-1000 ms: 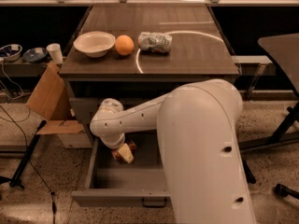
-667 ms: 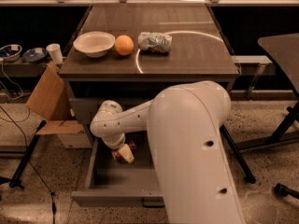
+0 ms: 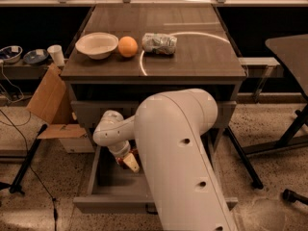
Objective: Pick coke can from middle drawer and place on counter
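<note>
The middle drawer [image 3: 109, 204] is pulled open below the counter [image 3: 197, 57]. My gripper [image 3: 129, 162] reaches down into the drawer at its back left. A small red-brown piece of the coke can [image 3: 135, 153] shows right against the gripper, and the rest of the can is hidden behind it. My big white arm [image 3: 178, 148] covers the right half of the drawer.
On the counter stand a white bowl [image 3: 96, 44], an orange [image 3: 127, 46] and a shiny silvery packet [image 3: 159, 43]. A cardboard box [image 3: 47, 100] and a black stand leg [image 3: 26, 165] are to the left. A dark table [image 3: 291, 49] stands at the right.
My arm's bulk has shifted to the left across the view. The gripper has stayed in the drawer at the can, moving only slightly.
</note>
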Tool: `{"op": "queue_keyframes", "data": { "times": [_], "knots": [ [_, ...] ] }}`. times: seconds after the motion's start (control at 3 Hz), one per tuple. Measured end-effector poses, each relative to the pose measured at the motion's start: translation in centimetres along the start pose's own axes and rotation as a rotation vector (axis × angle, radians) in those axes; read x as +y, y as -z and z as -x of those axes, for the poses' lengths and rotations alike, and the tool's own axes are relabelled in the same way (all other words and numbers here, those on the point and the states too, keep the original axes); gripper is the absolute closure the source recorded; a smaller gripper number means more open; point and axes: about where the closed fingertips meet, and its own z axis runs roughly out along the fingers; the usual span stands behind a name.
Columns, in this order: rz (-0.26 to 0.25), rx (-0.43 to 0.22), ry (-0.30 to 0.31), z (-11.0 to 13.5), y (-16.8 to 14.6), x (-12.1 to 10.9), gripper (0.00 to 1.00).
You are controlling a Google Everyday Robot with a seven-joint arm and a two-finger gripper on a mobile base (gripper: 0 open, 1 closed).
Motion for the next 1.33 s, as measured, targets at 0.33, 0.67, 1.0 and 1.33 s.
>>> {"op": "queue_keyframes", "data": {
  "times": [0.33, 0.67, 1.0, 1.33],
  "knots": [
    [0.022, 0.012, -0.027, 0.0, -1.4, 0.2, 0.00],
    [0.045, 0.021, -0.054, 0.0, -2.6, 0.2, 0.00],
    [0.050, 0.021, -0.060, 0.0, -2.9, 0.3, 0.00],
    [0.040, 0.008, -0.053, 0.0, -2.8, 0.4, 0.19]
  ]
}}
